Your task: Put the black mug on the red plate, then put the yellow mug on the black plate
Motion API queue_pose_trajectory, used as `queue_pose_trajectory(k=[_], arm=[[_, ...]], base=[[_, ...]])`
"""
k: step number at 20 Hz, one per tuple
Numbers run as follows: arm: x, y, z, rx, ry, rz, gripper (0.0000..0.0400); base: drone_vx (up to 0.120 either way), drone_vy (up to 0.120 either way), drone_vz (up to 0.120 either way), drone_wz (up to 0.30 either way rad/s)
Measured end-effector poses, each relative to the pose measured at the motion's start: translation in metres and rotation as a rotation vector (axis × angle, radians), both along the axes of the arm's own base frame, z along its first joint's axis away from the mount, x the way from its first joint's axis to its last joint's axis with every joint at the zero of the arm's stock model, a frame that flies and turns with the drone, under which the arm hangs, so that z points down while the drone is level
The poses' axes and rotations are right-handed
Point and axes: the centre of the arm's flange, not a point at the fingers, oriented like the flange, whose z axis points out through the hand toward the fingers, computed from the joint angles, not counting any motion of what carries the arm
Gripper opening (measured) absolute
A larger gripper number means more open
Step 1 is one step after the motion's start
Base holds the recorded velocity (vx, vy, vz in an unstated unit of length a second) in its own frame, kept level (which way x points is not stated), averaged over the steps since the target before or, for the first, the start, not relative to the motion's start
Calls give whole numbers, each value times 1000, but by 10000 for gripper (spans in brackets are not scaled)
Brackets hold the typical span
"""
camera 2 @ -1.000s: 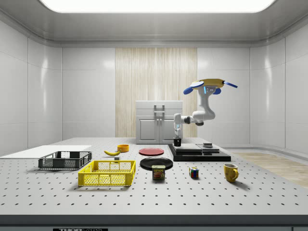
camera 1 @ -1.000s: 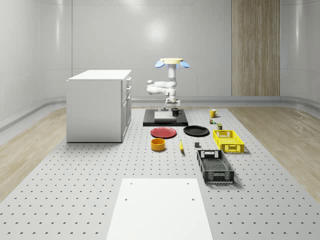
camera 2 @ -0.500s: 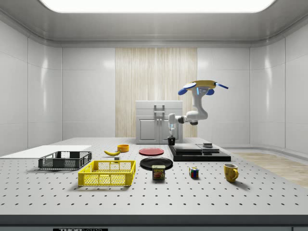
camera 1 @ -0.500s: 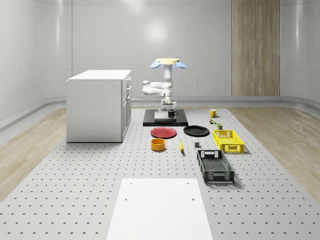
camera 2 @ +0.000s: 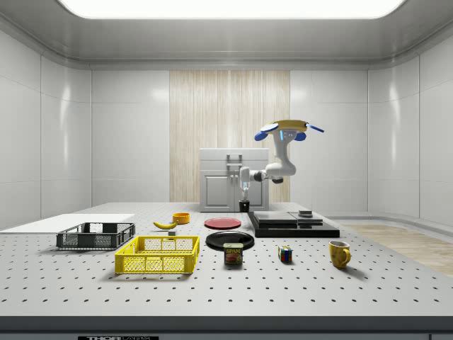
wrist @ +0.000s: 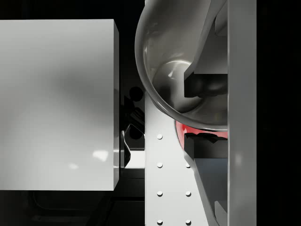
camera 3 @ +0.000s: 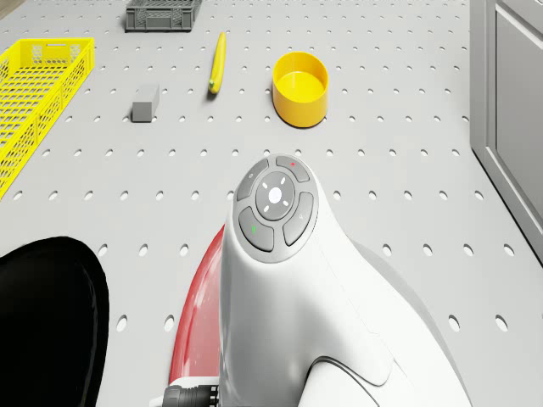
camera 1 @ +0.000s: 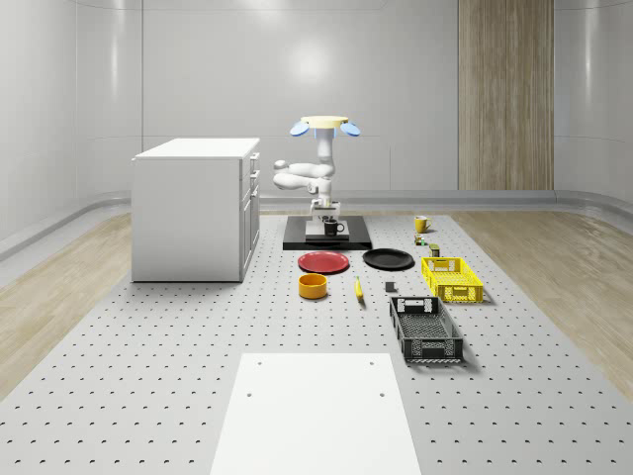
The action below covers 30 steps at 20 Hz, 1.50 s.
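The black mug (camera 1: 333, 228) hangs clamped in the gripper (camera 1: 327, 220) just past the near edge of the dark platform (camera 1: 326, 240) at the table's far end; the drone (camera 1: 323, 126) hovers above it. The red plate (camera 1: 324, 262) lies beyond the platform's near edge, toward the table's middle, with the black plate (camera 1: 388, 259) just beside it.

From the side, the mug (camera 2: 245, 206) is clear of the platform's end (camera 2: 294, 225), the red plate (camera 2: 223, 223) below and nearer the camera. The yellow mug (camera 2: 339, 253) sits well apart.

The drone view shows the red plate (camera 3: 197, 309) under the arm, the yellow bowl (camera 3: 300, 88) and banana (camera 3: 218, 61) farther on; nothing blocks the way down.

The wrist view shows the mug's rim (wrist: 162, 89) pinched between the two fingers.
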Motion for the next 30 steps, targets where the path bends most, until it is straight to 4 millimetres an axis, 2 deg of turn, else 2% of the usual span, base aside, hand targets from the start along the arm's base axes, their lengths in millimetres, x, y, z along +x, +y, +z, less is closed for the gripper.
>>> queue_pose_trajectory(k=[3,10,22,25,30], arm=[[0,0,0,0,0,0,110],[0,0,0,0,0,0,110],[0,0,0,0,0,0,110],[0,2,0,0,0,0,110],[0,19,0,0,0,0,110]], base=[[120,0,0,0],[120,0,-103,0],[120,0,0,0],[27,0,0,0],[0,0,0,0]])
